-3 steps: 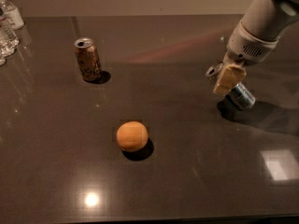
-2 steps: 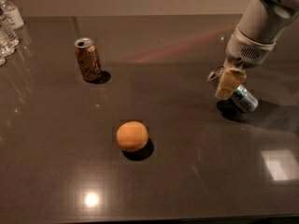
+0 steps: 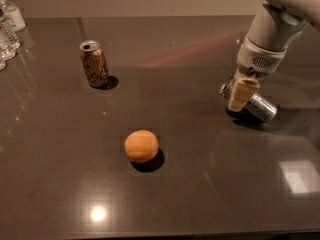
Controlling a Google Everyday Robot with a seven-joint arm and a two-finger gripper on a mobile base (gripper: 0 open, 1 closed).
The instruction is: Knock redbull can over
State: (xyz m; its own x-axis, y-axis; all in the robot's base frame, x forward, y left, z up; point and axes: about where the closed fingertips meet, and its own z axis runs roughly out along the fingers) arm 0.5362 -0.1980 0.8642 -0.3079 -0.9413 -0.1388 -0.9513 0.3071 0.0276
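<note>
Beige-padded gripper (image 3: 238,100) low over dark table (image 3: 210,194); grip state: cannot tell. Slim silver-blue metal redbull can (image 3: 261,108) lies sideways just right of it, partly behind. Upright brown-gold can (image 3: 94,64) and round orange fruit (image 3: 141,145) well left.

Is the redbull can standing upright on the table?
No, the redbull can lies on its side at the right of the table, with the hand at its left end.

Worktop (image 3: 60,184) is dark grey-brown and glossy. Redbull can (image 3: 262,108) is silver with dark patches; the tan claw (image 3: 239,96) sits just beside it, far right, on a white arm (image 3: 272,34). Other can (image 3: 94,64) is brown-gold with dark squiggles, and the round fruit (image 3: 141,145) is plain orange.
</note>
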